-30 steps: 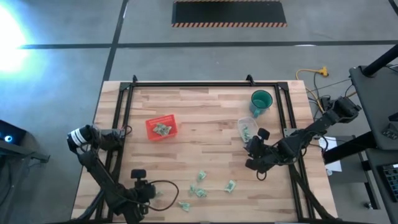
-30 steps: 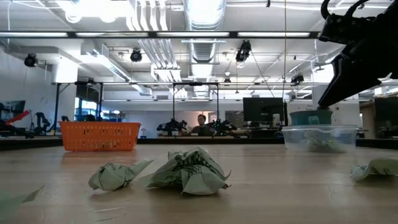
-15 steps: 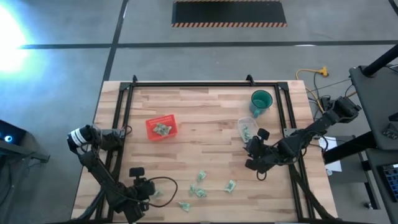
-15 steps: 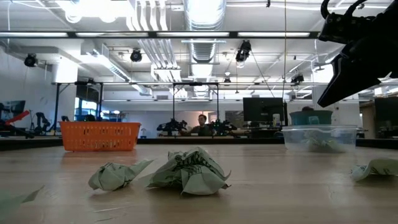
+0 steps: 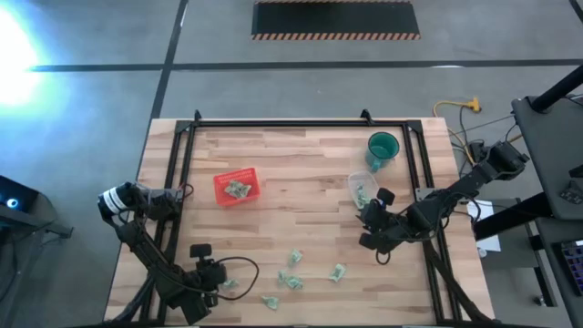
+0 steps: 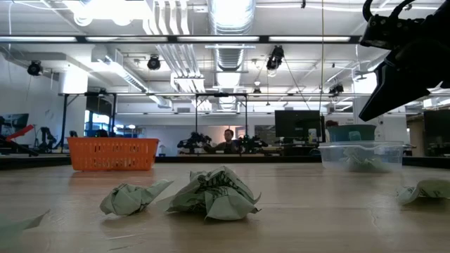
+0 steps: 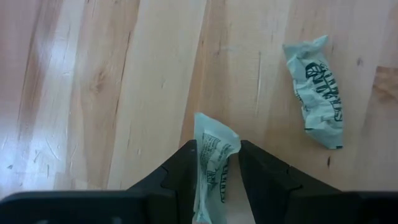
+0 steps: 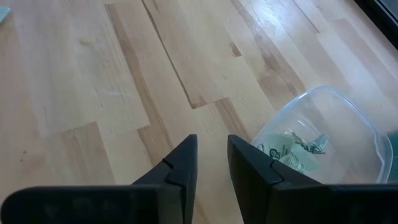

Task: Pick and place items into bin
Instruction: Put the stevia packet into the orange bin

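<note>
Left gripper [image 7: 216,177] near front-left table edge [image 5: 123,251], jaws closing on wrapper [image 7: 213,163]. Second wrapper [image 7: 318,93] lying apart. Right gripper [image 8: 211,163] empty, jaws narrowly parted, beside clear tub [image 8: 323,140] holding wrappers. Red bin [image 5: 237,186] mid-table, bare wood around.

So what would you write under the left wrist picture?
Left end effector closing on a crumpled green wrapper, another wrapper lying nearby.

The left hand [image 5: 221,284] is sitting low at the frame's lower left, fingers [image 7: 180,177] pinching inward. The right hand [image 5: 366,228] is hovering right of centre, fingers [image 8: 180,168] narrowly parted, arm stretching to the right edge.
</note>
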### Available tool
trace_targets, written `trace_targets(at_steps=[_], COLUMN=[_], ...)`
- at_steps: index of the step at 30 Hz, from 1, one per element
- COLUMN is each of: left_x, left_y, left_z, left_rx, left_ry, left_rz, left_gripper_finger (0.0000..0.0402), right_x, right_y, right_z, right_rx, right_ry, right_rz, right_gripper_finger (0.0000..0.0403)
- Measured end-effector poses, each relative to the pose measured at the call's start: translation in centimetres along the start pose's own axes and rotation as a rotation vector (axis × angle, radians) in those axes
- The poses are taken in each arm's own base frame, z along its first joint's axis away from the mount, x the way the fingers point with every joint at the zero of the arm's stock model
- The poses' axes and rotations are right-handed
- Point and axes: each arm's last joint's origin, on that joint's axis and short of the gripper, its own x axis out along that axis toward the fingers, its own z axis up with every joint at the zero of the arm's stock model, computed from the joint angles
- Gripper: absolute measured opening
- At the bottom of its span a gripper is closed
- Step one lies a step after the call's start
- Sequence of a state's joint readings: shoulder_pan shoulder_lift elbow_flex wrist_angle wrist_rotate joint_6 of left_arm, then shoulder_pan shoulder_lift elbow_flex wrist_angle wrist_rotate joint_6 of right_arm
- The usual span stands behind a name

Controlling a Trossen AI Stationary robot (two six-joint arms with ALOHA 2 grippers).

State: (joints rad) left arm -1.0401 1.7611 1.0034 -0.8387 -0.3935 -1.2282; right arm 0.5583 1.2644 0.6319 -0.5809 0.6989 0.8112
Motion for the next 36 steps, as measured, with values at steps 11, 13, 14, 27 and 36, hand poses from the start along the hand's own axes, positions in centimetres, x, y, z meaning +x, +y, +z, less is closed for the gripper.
trace_targets(at_steps=[11, 13, 14, 27, 36], left_x=[0.1, 0.1, 0.1, -1.1, -1.9], left_y=[0.1, 0.2, 0.3, 2.6, 6.6], left_z=[-0.1, -0.1, -0.1, 1.5, 5.9], left_rx=[0.017, 0.02, 0.021, 0.104, -0.009], left_ry=[0.007, 0.008, 0.008, -0.168, -0.32], left_rz=[0.011, 0.022, 0.025, 0.318, 0.452], left_gripper_finger=[0.0008, 0.0007, 0.0008, 0.0002, 0.0002], right_x=[0.1, 0.1, 0.1, 0.6, 0.7], right_y=[0.0, 0.0, 0.0, -0.2, -0.3], right_z=[0.0, -0.1, -0.2, -0.8, -1.0], right_rx=[0.003, 0.002, 0.001, -0.001, -0.003], right_ry=[-0.004, -0.003, -0.002, -0.008, -0.008], right_rz=[0.003, 0.002, 0.001, -0.005, -0.007], right_gripper_finger=[0.0068, 0.0068, 0.0068, 0.0068, 0.0068])
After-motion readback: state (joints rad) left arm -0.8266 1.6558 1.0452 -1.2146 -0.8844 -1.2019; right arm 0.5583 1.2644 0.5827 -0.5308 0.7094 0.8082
